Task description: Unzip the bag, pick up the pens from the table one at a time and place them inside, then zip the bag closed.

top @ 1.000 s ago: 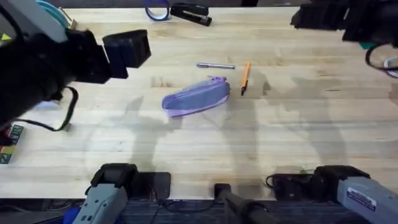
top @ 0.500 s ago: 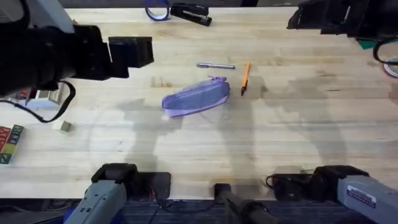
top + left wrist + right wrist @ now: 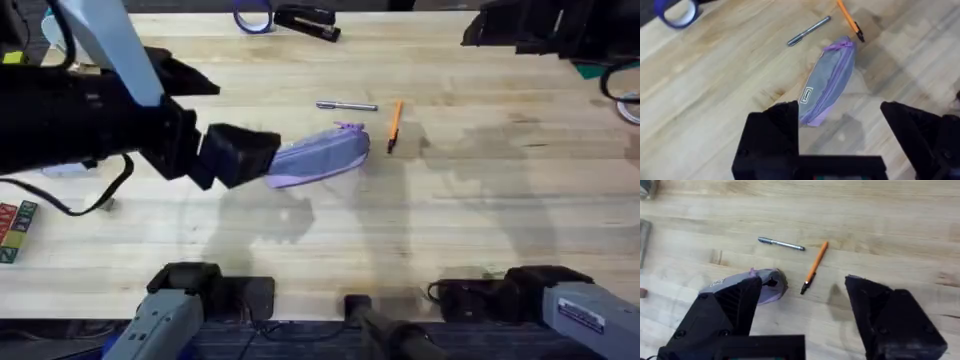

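The lavender bag (image 3: 322, 155) lies zipped on the table (image 3: 450, 210), slanting across its middle. Just beyond it lie the silver pen (image 3: 347, 106) and the orange pen (image 3: 395, 123), apart from each other. My left gripper (image 3: 240, 155) hovers at the bag's left end. In the left wrist view it (image 3: 840, 135) is open, with the bag (image 3: 830, 85) just ahead of its fingers and both pens (image 3: 809, 31) (image 3: 850, 20) farther off. My right gripper (image 3: 478, 30) hangs high at the far right; it (image 3: 805, 315) is open and empty, angled toward the bag (image 3: 767, 287) and the orange pen (image 3: 815, 267).
A black stapler (image 3: 305, 20) and a blue tape roll (image 3: 252, 18) sit at the table's far edge. Coloured blocks (image 3: 15, 230) lie at the left edge. A green item and cables (image 3: 605, 75) are at the far right.
My left arm has swung down and rightward from the far left, bringing its gripper to the bag's left end. The right arm, bag and pens have stayed put.
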You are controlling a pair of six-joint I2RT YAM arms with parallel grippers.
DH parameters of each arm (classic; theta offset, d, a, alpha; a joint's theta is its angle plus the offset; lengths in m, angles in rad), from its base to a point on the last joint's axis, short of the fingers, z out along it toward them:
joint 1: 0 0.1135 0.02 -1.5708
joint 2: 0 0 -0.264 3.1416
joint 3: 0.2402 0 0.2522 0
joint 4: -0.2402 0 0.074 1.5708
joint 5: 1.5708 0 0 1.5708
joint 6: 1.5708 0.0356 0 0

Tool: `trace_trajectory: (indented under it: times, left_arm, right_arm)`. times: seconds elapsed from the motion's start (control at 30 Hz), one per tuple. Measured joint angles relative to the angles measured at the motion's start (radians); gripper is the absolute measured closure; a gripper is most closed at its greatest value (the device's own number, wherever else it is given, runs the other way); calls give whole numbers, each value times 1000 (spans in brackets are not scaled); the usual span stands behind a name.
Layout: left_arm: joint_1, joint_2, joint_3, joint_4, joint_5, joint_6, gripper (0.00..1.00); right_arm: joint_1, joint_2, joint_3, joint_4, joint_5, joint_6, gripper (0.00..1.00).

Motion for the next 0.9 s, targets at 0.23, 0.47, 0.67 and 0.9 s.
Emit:
trace_trajectory:
  times: [0.23, 0.47, 0.67, 0.9]
  left_arm:
    - [0, 0, 0, -3, -62, 106, 7]
    - [0, 0, 0, -13, -114, 129, 7]
    - [0, 0, 0, -41, -156, 134, 7]
    - [0, 0, 0, -133, -187, 227, 7]
  right_arm:
    - [0, 0, 0, 0, 0, 0, 6]
    - [0, 0, 0, 0, 0, 0, 6]
    - [0, 0, 0, 0, 0, 0, 5]
    - [0, 0, 0, 0, 0, 0, 5]
